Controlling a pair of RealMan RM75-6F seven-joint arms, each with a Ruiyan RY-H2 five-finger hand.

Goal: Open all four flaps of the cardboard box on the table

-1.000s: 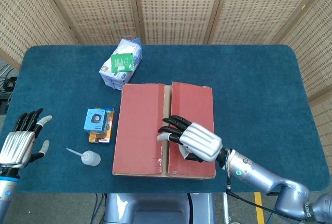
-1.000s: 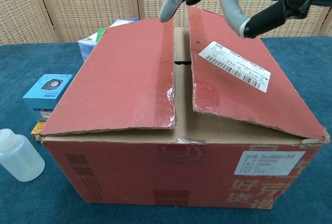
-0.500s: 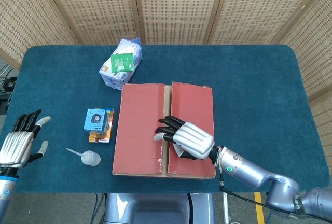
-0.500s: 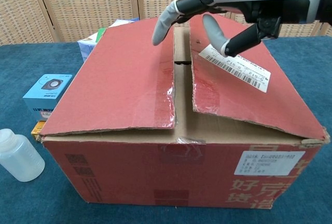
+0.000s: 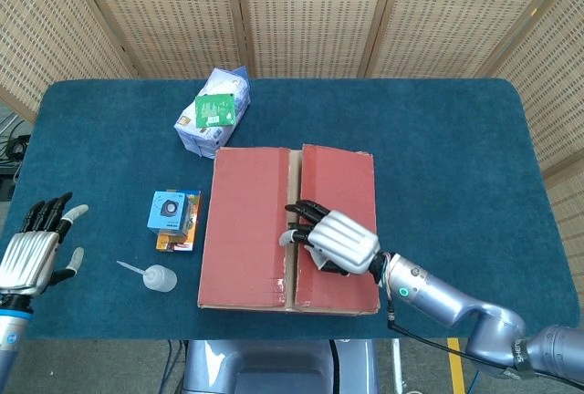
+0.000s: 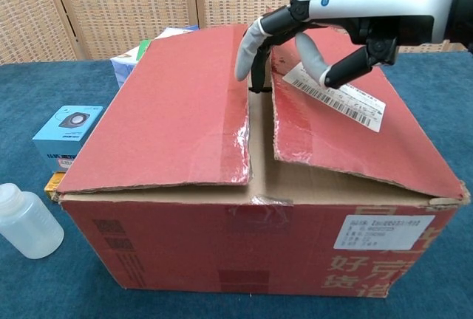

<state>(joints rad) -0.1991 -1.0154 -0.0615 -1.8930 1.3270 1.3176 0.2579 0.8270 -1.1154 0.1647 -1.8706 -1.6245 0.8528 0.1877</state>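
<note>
Down goes the right hand (image 6: 295, 42), fingertips (image 6: 247, 59) now dipping into the seam directly beneath it, fingers spread, nothing gripped. Box (image 5: 287, 227) sits mid-table, seam running away from the robot; right flap (image 6: 347, 123) lies just outboard. Left hand (image 5: 32, 253) idles open, well apart.
</note>
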